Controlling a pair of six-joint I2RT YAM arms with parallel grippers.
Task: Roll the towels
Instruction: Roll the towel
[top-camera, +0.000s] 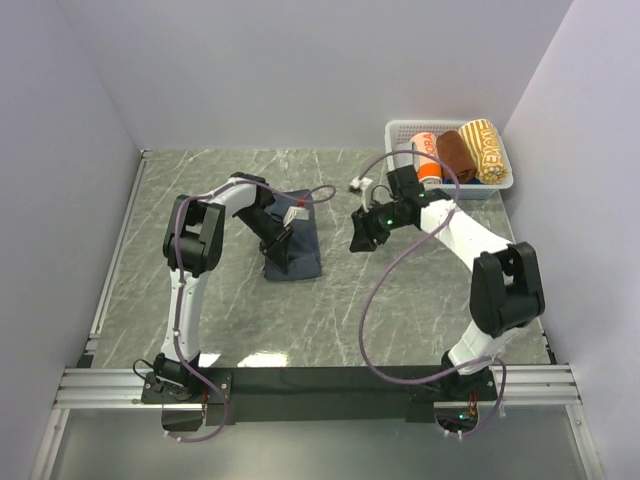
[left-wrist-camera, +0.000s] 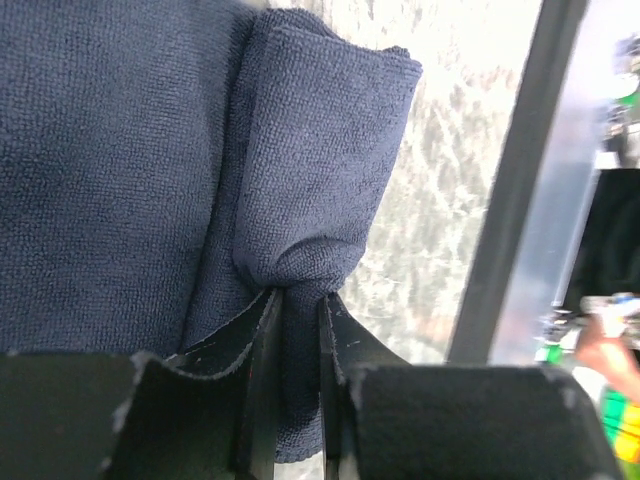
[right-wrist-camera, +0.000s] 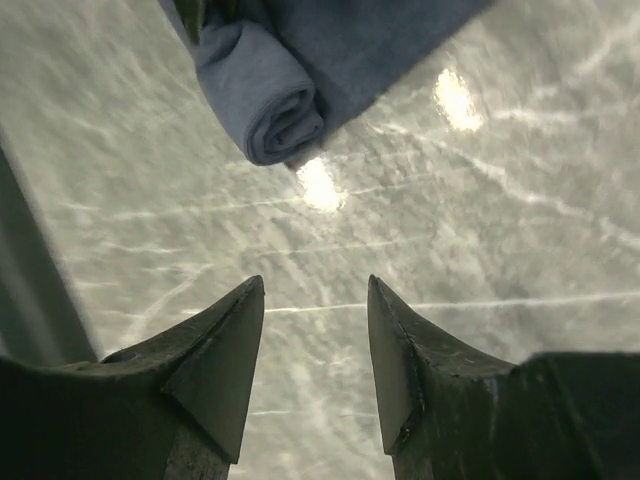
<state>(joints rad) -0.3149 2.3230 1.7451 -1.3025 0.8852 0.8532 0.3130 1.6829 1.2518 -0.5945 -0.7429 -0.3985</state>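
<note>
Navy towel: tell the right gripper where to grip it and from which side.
Probably grip the roll's free spiral end, coming in from the right of the towel: that end faces the open right gripper, while the left gripper pinches the far end.

Dark navy-blue rectangular cloth towel (left-wrist-camera: 110, 170): soft, matt, fine nubby pile, with the weave visible close up.
Grey marble-patterned table top (top-camera: 250, 320): smooth and glossy, shows bright lamp reflections.
Left gripper (left-wrist-camera: 298, 297) and right gripper (right-wrist-camera: 315, 282): black, matt, apparently hard plastic, edges scuffed pale.
White lattice basket (top-camera: 400, 128): plastic, slight sheen.
Silver rail (top-camera: 110, 385) at the near edge: bare metal, dull shine.
</note>
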